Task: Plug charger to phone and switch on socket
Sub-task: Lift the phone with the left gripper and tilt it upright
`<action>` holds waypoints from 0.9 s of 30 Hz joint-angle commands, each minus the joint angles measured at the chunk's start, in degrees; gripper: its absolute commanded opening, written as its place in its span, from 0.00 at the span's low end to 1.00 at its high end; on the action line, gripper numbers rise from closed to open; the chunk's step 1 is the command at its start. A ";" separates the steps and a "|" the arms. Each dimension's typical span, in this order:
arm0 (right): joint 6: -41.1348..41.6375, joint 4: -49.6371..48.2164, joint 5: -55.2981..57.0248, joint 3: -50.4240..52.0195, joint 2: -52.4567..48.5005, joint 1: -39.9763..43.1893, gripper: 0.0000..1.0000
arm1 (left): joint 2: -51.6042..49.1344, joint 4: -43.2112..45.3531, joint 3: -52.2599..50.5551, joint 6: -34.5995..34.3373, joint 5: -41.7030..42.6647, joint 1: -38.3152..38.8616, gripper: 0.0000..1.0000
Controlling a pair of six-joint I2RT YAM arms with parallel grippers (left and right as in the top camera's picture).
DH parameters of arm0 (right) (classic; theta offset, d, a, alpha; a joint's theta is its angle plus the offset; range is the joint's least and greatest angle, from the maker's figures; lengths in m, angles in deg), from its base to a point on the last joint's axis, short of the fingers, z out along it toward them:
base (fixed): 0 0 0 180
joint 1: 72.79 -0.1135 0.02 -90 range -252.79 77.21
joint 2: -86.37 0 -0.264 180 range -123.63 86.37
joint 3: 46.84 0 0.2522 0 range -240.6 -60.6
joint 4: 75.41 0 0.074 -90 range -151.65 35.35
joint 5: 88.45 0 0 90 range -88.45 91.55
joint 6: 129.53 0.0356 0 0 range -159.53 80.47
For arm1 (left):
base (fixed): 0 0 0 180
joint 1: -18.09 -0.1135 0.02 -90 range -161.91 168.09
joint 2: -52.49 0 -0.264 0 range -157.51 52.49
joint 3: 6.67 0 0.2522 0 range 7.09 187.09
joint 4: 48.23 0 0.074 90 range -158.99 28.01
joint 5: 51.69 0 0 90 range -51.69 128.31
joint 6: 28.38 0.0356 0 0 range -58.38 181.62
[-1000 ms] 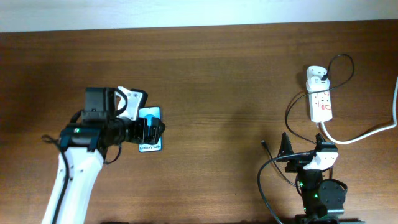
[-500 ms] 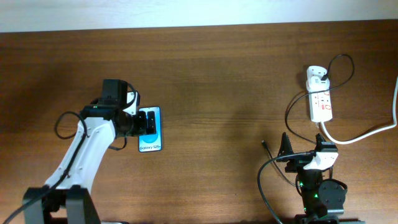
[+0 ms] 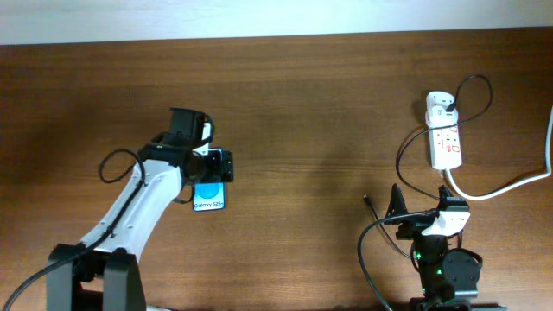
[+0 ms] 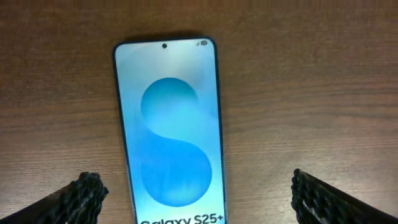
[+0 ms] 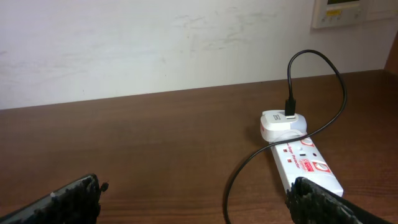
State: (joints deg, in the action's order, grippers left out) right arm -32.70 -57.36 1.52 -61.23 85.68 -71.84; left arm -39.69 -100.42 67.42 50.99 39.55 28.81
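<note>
Left gripper (image 3: 216,166), fingers spread wide, hangs over the phone (image 3: 210,194) and hides its upper half from overhead. The phone lies flat on the wooden table (image 3: 311,104), left side, screen up: pale blue, darker circles, black "Galaxy S25+". Far right, the charger (image 3: 439,105) adapter sits in the socket (image 3: 446,142). Its black cable loops toward the right gripper (image 3: 423,212), likewise spread.

One phone (image 4: 168,124), one socket (image 5: 306,165), one charger (image 5: 281,124), one thick white cord (image 3: 517,183).
</note>
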 commanded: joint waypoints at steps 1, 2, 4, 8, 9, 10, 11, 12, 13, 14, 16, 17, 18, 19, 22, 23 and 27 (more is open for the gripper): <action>-0.42 0.31 -0.11 0.31 0.33 -0.57 0.98 | -0.72 1.27 0.90 -5.49 -4.09 0.39 0.99; -0.42 0.31 -0.11 0.31 0.33 -0.57 0.98 | -0.72 1.77 0.83 -6.16 -4.96 0.37 0.99; -0.42 0.31 -0.11 0.31 0.33 -0.57 0.98 | -0.72 2.47 0.81 -6.69 -6.97 0.37 0.99; -0.42 0.31 -0.11 0.31 0.33 -0.57 0.98 | -0.72 4.00 0.66 -6.69 -7.06 0.39 0.99; -0.42 0.31 -0.13 0.31 0.33 -0.57 0.98 | -0.72 4.15 0.66 -6.69 -7.06 0.37 0.99; -0.42 0.31 -0.11 0.31 0.33 -0.57 0.98 | -0.85 4.46 0.66 -6.69 -7.08 0.39 0.99; -0.42 0.31 -0.11 0.31 0.33 -0.57 0.98 | -1.01 4.59 0.66 -6.69 -7.08 0.37 0.99; -0.42 0.31 -0.11 0.31 0.33 -0.57 0.98 | -2.01 5.05 0.66 -6.69 -7.08 0.37 0.99; -0.42 0.31 -0.11 0.31 0.33 -0.57 0.98 | -2.93 5.33 0.66 -6.67 -7.10 0.37 0.99; -0.42 0.31 -0.13 0.31 0.33 -0.57 0.98 | -4.33 5.66 0.66 -6.67 -7.10 0.37 0.99; -0.42 0.31 -0.13 0.31 0.33 -0.57 0.98 | -6.95 6.12 0.66 -6.67 -7.10 0.37 0.99; -0.42 0.31 -0.11 0.31 0.33 -0.57 0.98 | -7.91 6.40 0.66 -6.69 -7.08 0.37 0.99; -0.42 0.31 -0.13 0.31 0.33 -0.57 0.98 | -9.46 7.06 0.66 -6.69 -7.06 0.37 0.99; -0.42 0.31 -0.11 0.31 0.33 -0.57 0.98 | -10.45 7.39 0.66 -6.69 -7.06 0.37 0.99; -0.42 0.31 -0.13 0.31 0.33 -0.57 0.98 | -12.92 7.58 0.66 -6.67 -7.08 0.37 0.99; -0.42 0.31 -0.11 0.31 0.33 -0.57 0.98 | -13.40 7.58 0.66 -6.67 -7.08 0.37 0.99; -0.42 0.31 -0.13 0.31 0.33 -0.57 0.98 | -13.99 7.54 0.66 -6.43 -7.02 0.37 0.99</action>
State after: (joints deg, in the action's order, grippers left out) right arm -32.68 -57.36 1.52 -61.23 85.68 -71.84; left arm -52.74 -92.92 67.42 45.06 33.34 29.18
